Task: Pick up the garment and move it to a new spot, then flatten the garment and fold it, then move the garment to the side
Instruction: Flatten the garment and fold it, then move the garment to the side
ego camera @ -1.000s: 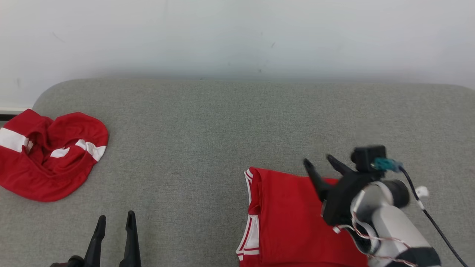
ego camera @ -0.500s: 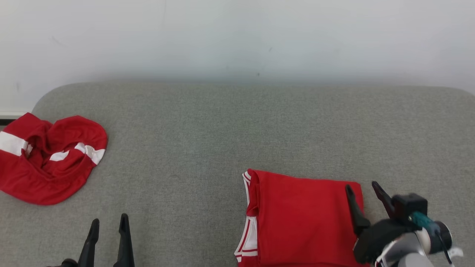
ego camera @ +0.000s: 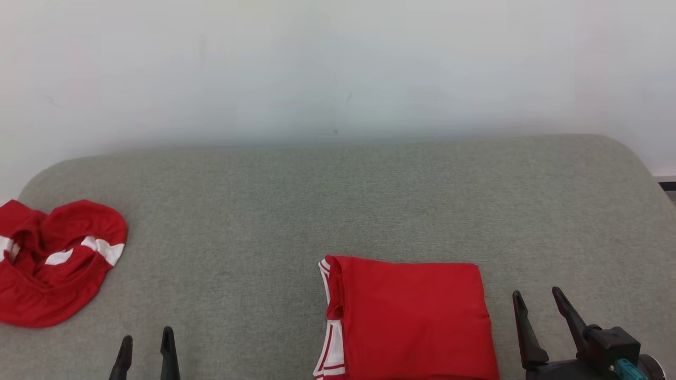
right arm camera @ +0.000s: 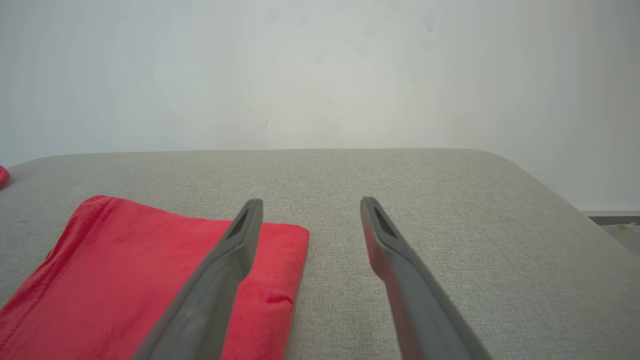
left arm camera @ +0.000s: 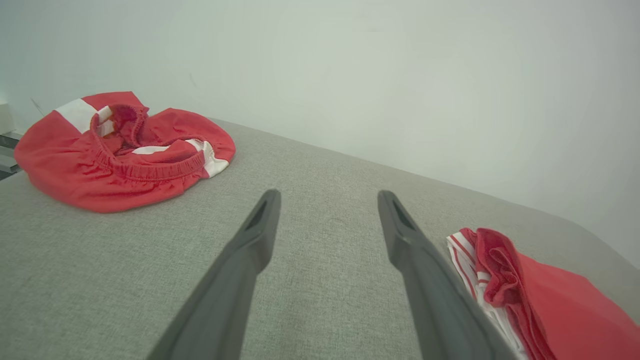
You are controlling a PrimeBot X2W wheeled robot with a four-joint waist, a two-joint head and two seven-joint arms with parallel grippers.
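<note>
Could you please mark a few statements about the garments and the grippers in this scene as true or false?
1. The folded red garment lies flat on the grey surface. True.
2. The right gripper is clamped on the folded red garment. False: it is open, beside the garment's right edge, and holds nothing.
3. A crumpled red and white garment lies at the left end of the grey surface. True.
4. The left gripper holds the crumpled red and white garment. False: it is open and well apart from it.
5. The white trim shows along the folded red garment's right edge. False: it runs along the left edge.
</note>
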